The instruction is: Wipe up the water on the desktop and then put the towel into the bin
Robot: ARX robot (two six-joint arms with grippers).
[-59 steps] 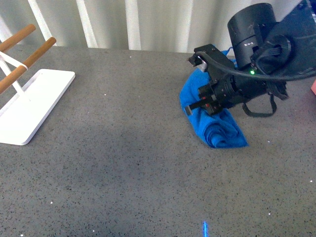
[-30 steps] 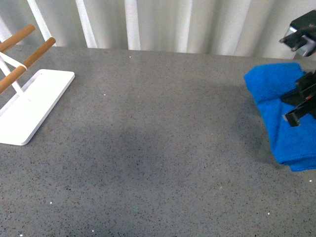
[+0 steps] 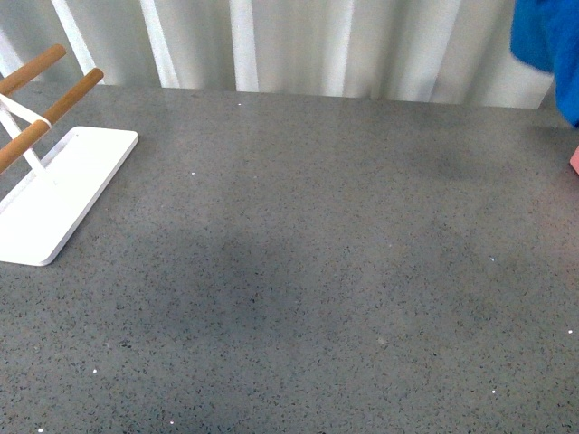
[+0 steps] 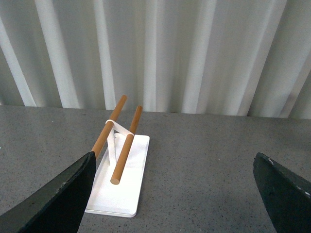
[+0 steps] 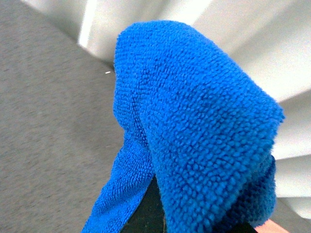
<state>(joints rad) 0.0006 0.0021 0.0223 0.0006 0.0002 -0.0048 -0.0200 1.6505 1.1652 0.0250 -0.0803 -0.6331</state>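
Note:
The blue fluffy towel (image 3: 547, 45) hangs in the air at the front view's top right corner, lifted off the dark-grey speckled desktop (image 3: 317, 253). In the right wrist view the towel (image 5: 194, 141) fills the picture, draped over my right gripper (image 5: 160, 213), which is shut on it; the fingers are almost wholly hidden by cloth. A sliver of the salmon-pink bin (image 3: 574, 160) shows at the front view's right edge, below the towel, and a pink corner (image 5: 272, 227) in the right wrist view. My left gripper (image 4: 180, 194) is open and empty above the desktop (image 4: 204, 170). No water is visible.
A flat white tray-base rack (image 3: 54, 190) with wooden rods (image 3: 50, 113) stands at the left of the desktop; it also shows in the left wrist view (image 4: 121, 179). White pleated curtains (image 3: 298, 45) run behind the desktop's far edge.
The right arm has lifted the towel off the desktop, carrying it right and upward until the arm left the front view. The rack has not moved.

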